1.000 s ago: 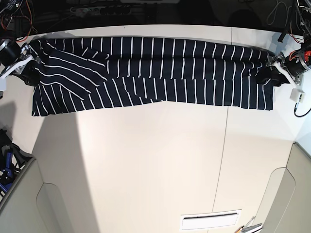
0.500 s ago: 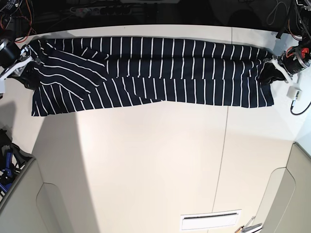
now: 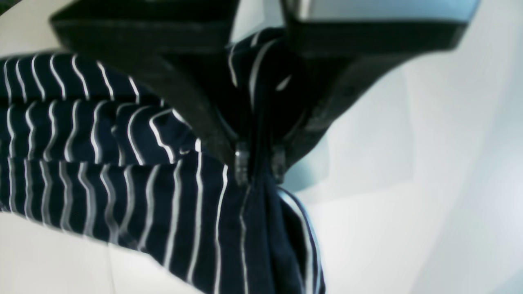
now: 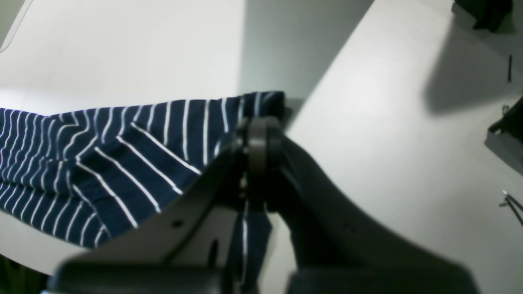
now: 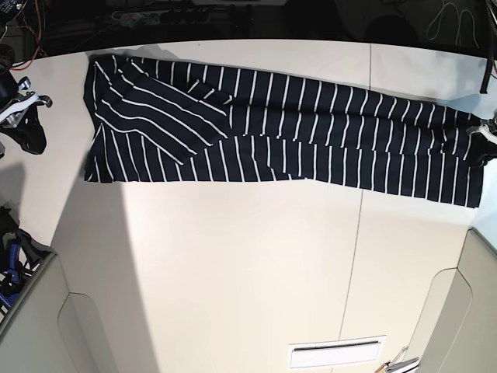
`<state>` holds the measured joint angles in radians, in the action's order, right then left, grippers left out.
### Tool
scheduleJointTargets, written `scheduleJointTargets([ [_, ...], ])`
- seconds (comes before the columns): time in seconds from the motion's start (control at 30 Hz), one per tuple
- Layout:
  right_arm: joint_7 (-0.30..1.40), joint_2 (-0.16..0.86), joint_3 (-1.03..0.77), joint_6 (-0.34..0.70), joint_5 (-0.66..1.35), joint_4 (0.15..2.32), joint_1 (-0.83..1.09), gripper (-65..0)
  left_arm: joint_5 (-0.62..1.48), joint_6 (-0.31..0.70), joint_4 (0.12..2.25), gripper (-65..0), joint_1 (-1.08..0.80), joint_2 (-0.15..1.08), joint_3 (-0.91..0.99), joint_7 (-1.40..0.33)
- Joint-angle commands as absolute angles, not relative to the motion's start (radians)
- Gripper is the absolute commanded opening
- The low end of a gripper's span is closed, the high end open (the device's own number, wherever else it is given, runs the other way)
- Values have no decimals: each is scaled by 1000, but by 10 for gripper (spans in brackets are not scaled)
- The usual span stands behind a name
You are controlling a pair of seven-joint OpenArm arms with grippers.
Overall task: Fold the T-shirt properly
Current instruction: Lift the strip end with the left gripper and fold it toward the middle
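Note:
The T-shirt (image 5: pixel 279 132), dark navy with thin white stripes, lies in a long band across the far part of the white table (image 5: pixel 233 264). At its right end my left gripper (image 5: pixel 483 134) is shut on a bunched end of the T-shirt (image 3: pixel 122 163), which the left wrist view shows pinched between the tips of the left gripper (image 3: pixel 258 163). In the right wrist view my right gripper (image 4: pixel 254 134) is shut on nothing, with striped T-shirt cloth (image 4: pixel 122 147) beyond its fingers. In the base view the right gripper (image 5: pixel 27 116) sits left of the shirt's edge, with bare table between.
A slotted vent (image 5: pixel 335 353) sits near the table's front edge and a seam (image 5: pixel 359 233) runs front to back. Grey panels (image 5: pixel 46 326) close off both front corners. Cables and dark gear (image 5: pixel 155 15) line the back edge.
The whole T-shirt has slid to the right in the base view, along with my left gripper. My right gripper has drifted slightly left, and a gap now shows beside the shirt's left edge.

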<state>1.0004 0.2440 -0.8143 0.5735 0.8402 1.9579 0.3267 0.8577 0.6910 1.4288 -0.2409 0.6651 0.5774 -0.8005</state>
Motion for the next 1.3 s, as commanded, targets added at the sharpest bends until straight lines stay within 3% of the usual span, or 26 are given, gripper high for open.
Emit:
scheduleJointTargets([
  [0.0,976,260,-823,580,852,1975,321,-650,905,698,1477,-650,-233,699,588,-810],
  [0.17,976,260,-823,580,845,1975,322,-650,1099,698,1711,-650,-253,680,581,-975],
  [0.4,969,260,-823,580,836,1975,315,-650,1090,698,1979,-650,-282,603,371,-983],
  [0.73,945,263,-824,580,803,1975,311,-650,924,698,1997,-650,-280,460,65,-886],
  [1.1,924,263,-824,563,746,1964,311,-650,825,698,1954,-645,-280,315,-11,-788],
  [1.17,925,263,-824,551,744,1947,311,-623,826,698,1931,-520,-280,287,-24,-780],
  [1.27,928,264,-823,550,750,1901,311,-373,827,698,1909,-341,-280,253,-43,-765],
])
